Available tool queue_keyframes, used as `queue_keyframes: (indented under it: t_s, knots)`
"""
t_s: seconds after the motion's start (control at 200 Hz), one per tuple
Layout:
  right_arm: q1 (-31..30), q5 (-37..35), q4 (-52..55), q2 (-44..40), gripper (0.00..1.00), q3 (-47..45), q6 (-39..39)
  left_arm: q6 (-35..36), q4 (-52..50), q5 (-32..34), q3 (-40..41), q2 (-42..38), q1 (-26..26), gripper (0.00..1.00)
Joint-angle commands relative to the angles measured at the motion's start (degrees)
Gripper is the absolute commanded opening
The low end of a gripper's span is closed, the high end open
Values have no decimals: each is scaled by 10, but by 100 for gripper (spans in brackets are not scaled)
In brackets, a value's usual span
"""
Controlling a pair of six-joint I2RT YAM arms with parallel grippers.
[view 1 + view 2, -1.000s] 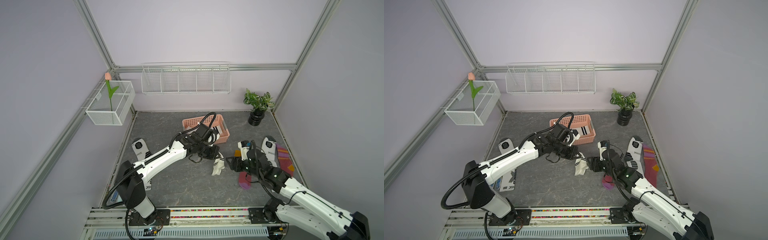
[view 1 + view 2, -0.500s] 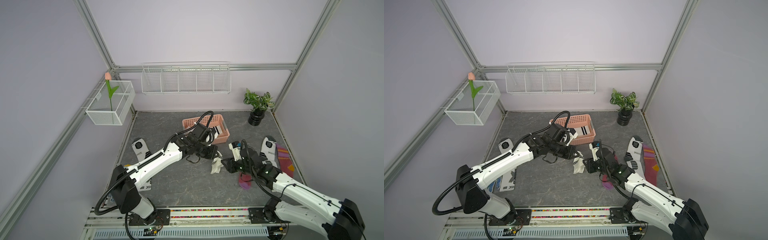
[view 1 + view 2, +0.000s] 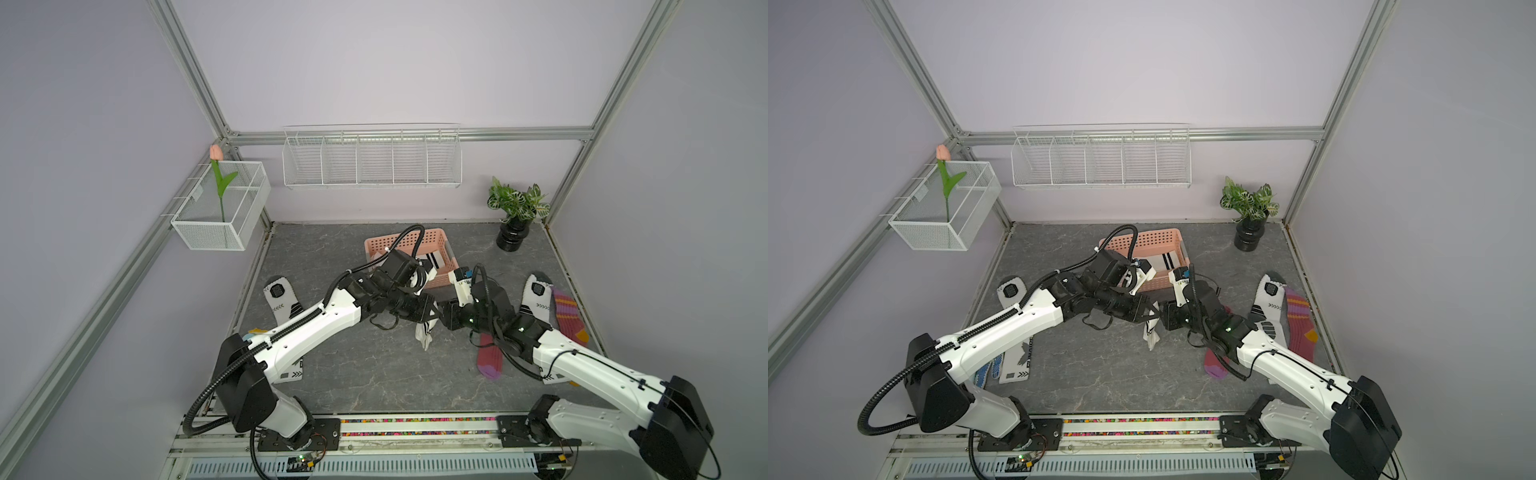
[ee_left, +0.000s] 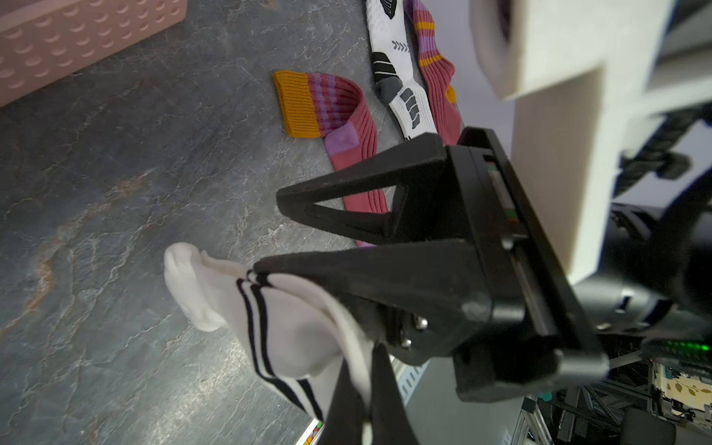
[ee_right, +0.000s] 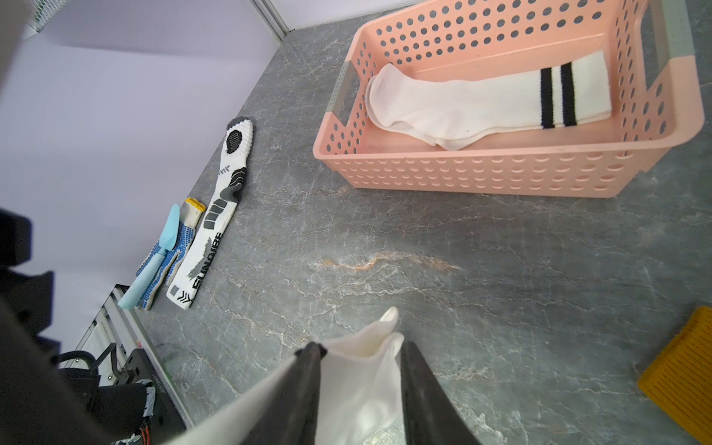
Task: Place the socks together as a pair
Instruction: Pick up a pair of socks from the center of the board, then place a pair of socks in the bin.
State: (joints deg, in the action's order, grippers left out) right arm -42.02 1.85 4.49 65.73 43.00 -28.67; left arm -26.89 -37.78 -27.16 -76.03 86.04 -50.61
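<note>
While the left end effector point(image 3: 430, 318) is clamped on the striped white sock point(image 4: 277, 327), dangling it over the surface point(image 3: 374, 374), the right end effector point(image 5: 360, 348) brackets its fabric, seemingly for a handover, though whether it has clamped cannot be told.

Pink basket point(image 3: 437, 241), potted plant point(image 3: 518, 204), trowel point(image 5: 153, 263)

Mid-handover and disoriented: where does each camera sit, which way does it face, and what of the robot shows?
Top views: high over the arm bases, facing down toward the back; left arm and right arm in both top views.
Left wrist: on that arm, looking past its fingers at the held sock, right gripper, a maroon sock.
Right wrist: on that arm, looking past its fingers at the basket, a sports sock.
Shared by both wrists: held sock, basket.
</note>
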Motion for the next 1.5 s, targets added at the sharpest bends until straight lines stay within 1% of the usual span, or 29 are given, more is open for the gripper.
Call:
queue_keyframes:
  t_s: [0.0,0.045,0.095,0.24,0.35,0.55,0.615,0.685,0.8,0.955,1.05,1.185,1.494]
  knots:
    - [4,17,-16,11,38,9,6,-3,28,-19,12,-20,3,0]
    - [5,10,-14,10,37,8,1,-10,33,-3,11,-23,2,0]
    - [8,-14,-1,1,38,5,-7,-20,37,19,11,-28,3,0]
    - [15,-95,46,-50,49,-11,-26,-52,56,88,13,-45,3,0]
    - [15,-138,66,-94,50,-36,-35,-62,100,131,14,-57,3,0]
    - [15,-161,72,-159,52,-81,-37,-70,178,245,-1,-51,5,0]
    - [15,-165,76,-172,52,-89,-34,-66,187,264,-24,-33,11,0]
    - [15,-164,75,-183,53,-98,-34,-62,193,265,-58,-3,22,0]
    - [15,-153,69,-193,53,-110,-34,-47,194,243,-120,57,45,0]
    - [15,-144,57,-199,53,-130,-33,-35,200,189,-199,141,79,0]
    - [16,-138,51,-201,53,-139,-35,-28,188,159,-253,194,96,0]
    - [16,-135,44,-201,53,-148,-36,-13,183,119,-321,264,107,0]
    - [17,-146,38,-209,53,-164,-34,9,139,35,-491,418,126,0]
